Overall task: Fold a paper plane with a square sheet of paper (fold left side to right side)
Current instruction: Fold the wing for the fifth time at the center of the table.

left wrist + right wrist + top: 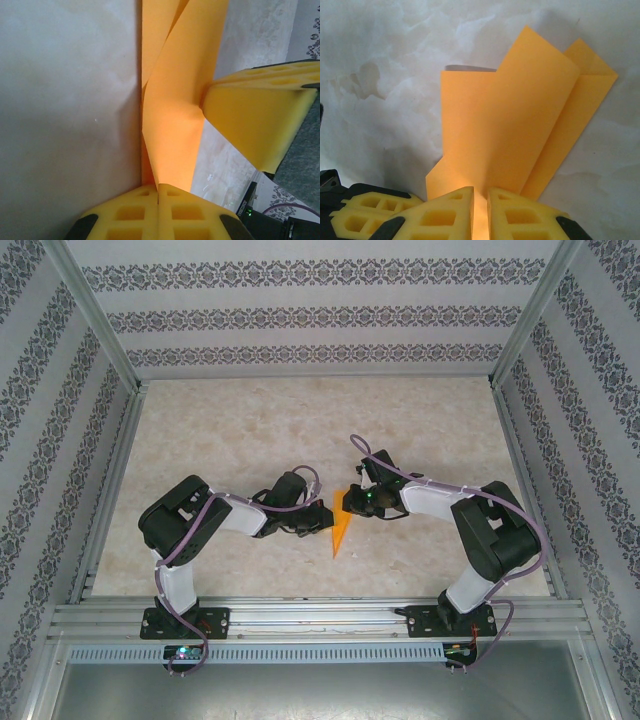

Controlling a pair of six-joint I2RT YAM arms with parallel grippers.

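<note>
The bright orange paper plane (341, 530) is a narrow folded dart between the two arms, its tip pointing toward the near edge. My left gripper (326, 515) comes at it from the left and is shut on the paper's folded edge (159, 189). From the right, my right gripper (352, 502) has its jaws pinched to a thin gap with paper layers running between them (480, 195). The layered flaps (520, 115) fan out over the table. In the left wrist view the paper (175, 115) rises away, and a right finger (250, 115) presses its side. A left finger (365, 210) shows at the lower left of the right wrist view.
The marble-patterned table (300, 430) spreads out behind and beside the paper. An aluminium rail (320, 615) runs along the near edge, and patterned walls (60, 440) with metal posts close in the sides and back.
</note>
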